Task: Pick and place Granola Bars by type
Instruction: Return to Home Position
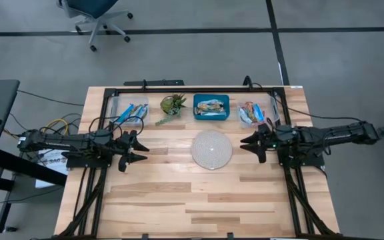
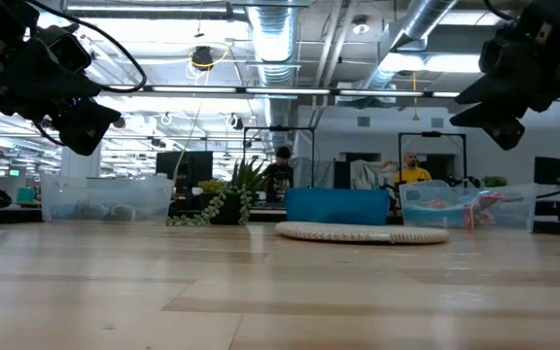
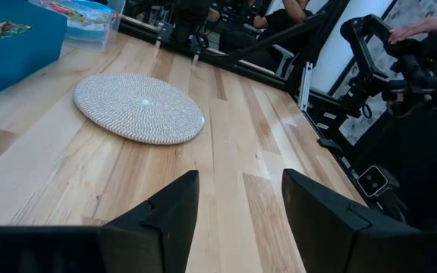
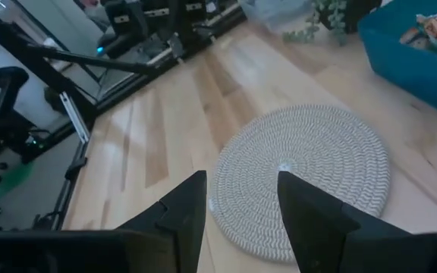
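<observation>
**Reference.** Clock directions are read in the high view. The round pale woven mat (image 1: 211,149) is the dial centre, and 12 o'clock is toward the far edge of the light wooden plank table (image 1: 179,193).

**Left gripper.** The left gripper (image 1: 143,151) is at 9 o'clock from the mat, well apart from it and pointing toward it. Its two dark fingers stand apart with nothing between them. The left wrist view shows bare table through the gap. In the low view the gripper hangs clear above the table surface.

**Right gripper.** The right gripper (image 1: 246,144) is at 3 o'clock, near the mat's edge and pointing toward it. Its fingers are also spread and empty. The right wrist view shows the mat through the gap. It too hangs clear of the table.

**Granola bars.**
- The bright blue wrapped bars (image 1: 131,110) lie in the left clear plastic bin (image 1: 115,110), at 10 o'clock.
- The green-and-silver wrapped bars (image 1: 210,105) lie in the blue rectangular bin (image 1: 197,114), at 12 o'clock.
- The orange-red wrapped bars (image 1: 251,111) lie in the right clear plastic bin (image 1: 265,107), at 1 o'clock.

**Other items.** A green leafy plant-like ornament (image 1: 172,105) sits at 11 o'clock, between the left clear bin and the blue bin.
</observation>
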